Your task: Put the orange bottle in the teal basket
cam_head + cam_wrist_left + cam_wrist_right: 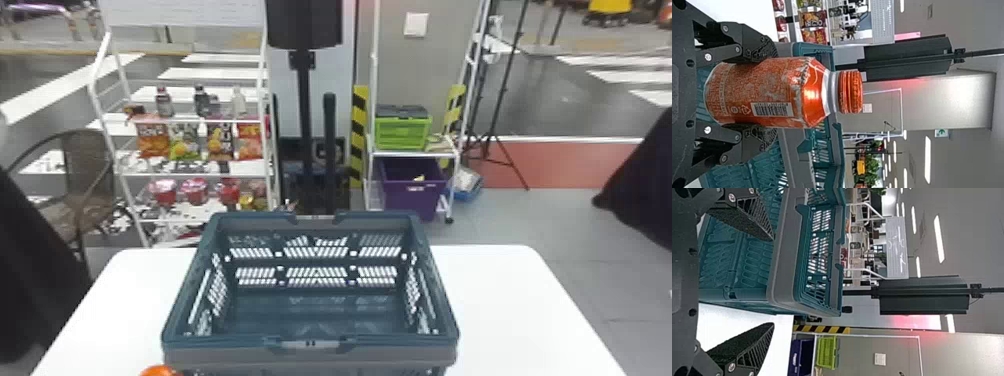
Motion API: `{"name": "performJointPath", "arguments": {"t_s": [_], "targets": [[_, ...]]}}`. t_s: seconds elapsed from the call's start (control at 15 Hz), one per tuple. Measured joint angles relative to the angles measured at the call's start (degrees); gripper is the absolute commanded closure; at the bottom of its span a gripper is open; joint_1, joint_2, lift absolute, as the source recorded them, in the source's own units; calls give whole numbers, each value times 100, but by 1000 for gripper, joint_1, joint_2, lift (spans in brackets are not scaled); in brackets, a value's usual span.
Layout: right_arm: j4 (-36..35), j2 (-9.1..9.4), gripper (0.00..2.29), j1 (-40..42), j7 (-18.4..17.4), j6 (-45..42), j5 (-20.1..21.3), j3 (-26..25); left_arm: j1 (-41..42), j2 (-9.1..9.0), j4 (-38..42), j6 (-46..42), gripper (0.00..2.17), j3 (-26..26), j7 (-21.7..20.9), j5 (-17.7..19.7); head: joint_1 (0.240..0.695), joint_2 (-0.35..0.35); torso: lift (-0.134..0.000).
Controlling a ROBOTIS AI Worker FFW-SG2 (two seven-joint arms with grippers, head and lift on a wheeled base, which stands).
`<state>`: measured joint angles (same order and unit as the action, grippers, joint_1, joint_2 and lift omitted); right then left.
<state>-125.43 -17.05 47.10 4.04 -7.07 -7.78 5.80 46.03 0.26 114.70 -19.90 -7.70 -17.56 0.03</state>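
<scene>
The teal basket point(310, 345) stands on the white table, its inside bare. At the head view's bottom edge, the orange cap of the orange bottle point(160, 371) peeks up by the basket's near left corner. In the left wrist view my left gripper point(760, 93) is shut on the orange bottle point(766, 92), one finger against each side of its body. The bottle is upright, outside the basket point(793, 156), on its near side. My right gripper point(772, 282) stands open with nothing between its fingers, close to the basket's near right part point(779, 266).
The white table point(515, 310) extends to both sides of the basket. Beyond it stand a snack rack point(195, 175), a black post and a white shelf holding a green crate point(403, 132) and a purple bin point(412, 195). Dark shapes flank the table.
</scene>
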Motion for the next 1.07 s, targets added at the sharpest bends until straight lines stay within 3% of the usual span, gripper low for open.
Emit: {"name": "performJointPath", "arguments": {"t_s": [0.87, 1.07], "targets": [[5, 90, 130, -6, 0, 0, 46, -35, -42, 0, 70, 21, 674, 68, 9, 12, 499, 0, 0], [38, 98, 130, -15, 0, 0, 31, -57, 49, 0, 555, 562, 674, 96, 42, 3, 499, 0, 0]]}}
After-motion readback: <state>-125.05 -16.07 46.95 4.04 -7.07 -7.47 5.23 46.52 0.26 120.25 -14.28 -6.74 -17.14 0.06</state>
